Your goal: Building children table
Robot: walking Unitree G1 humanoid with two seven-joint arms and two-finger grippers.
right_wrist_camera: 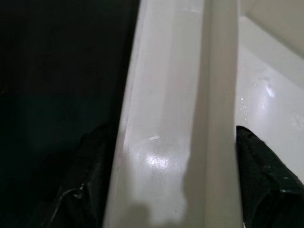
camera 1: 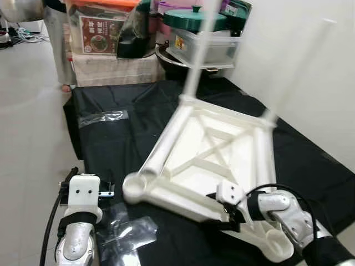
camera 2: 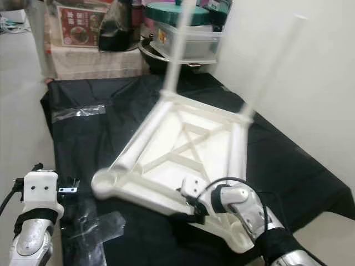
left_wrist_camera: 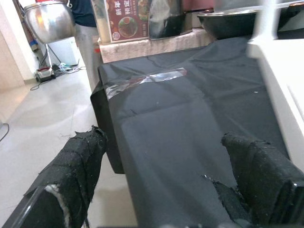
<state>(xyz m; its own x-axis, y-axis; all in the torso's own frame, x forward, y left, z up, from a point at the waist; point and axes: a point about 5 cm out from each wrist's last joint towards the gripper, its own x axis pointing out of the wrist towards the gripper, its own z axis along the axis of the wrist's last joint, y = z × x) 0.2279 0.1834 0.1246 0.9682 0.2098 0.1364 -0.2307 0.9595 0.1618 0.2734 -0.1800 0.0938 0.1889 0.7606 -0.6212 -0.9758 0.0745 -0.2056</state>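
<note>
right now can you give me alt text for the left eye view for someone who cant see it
A white plastic children's table lies upside down on a black sheet, two legs fitted at its far corners. The right gripper clamps its near rail; the left gripper hovers open beside the near empty leg socket.

table legs (camera 1: 195,61) blurred, left one's top cut off | person (camera 1: 55,39) cut off
</note>
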